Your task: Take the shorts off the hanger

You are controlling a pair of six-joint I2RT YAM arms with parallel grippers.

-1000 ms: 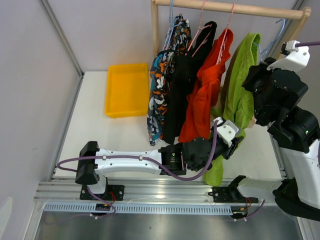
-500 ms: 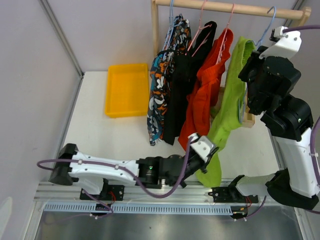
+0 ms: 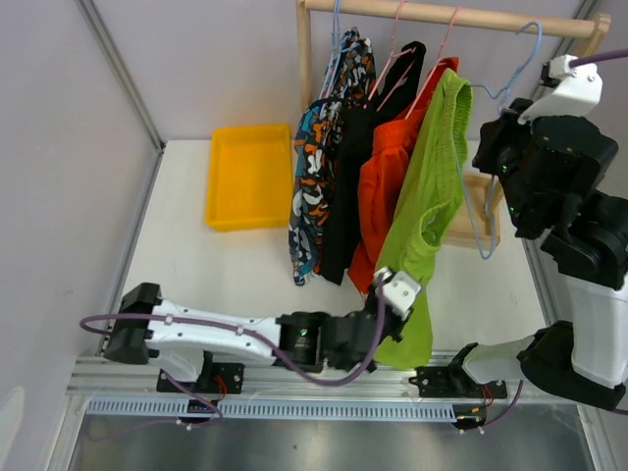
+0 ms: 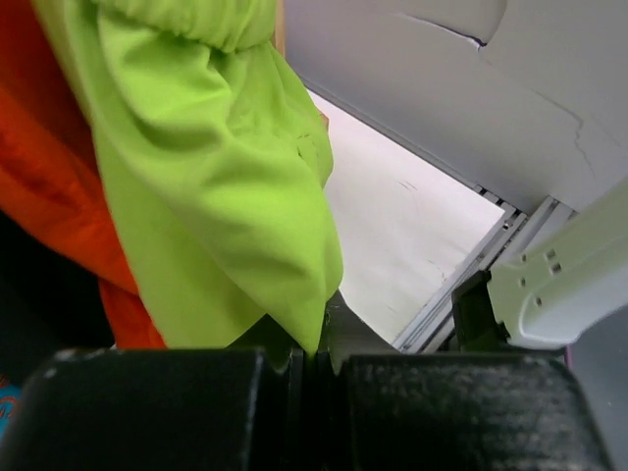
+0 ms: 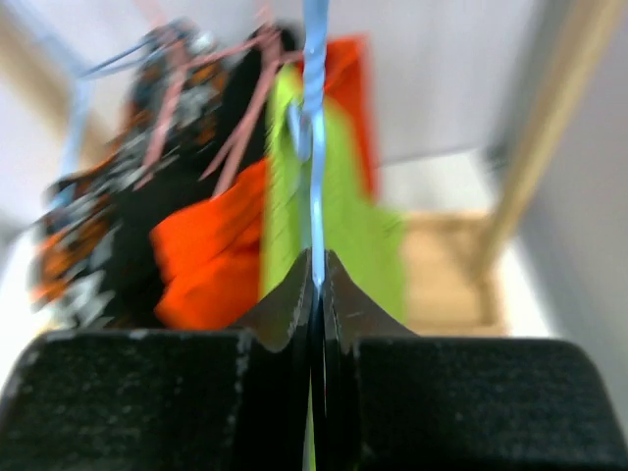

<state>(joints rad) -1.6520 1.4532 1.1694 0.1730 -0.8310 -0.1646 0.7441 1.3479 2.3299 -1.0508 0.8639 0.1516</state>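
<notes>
Two arms work one pair: our left fingers are pinched shut on the near hem of the lime green shorts, whose long axis runs far and right up to the blue hanger, clamped shut in our right fingers.

I work in a robot lab cell, not a home. Plain pale grey wall panels in metal framing box in a bare white tabletop. My arms are bolted to a slotted aluminium rail along its near edge. A small bare-wood clothes rack stands at the far right.
</notes>
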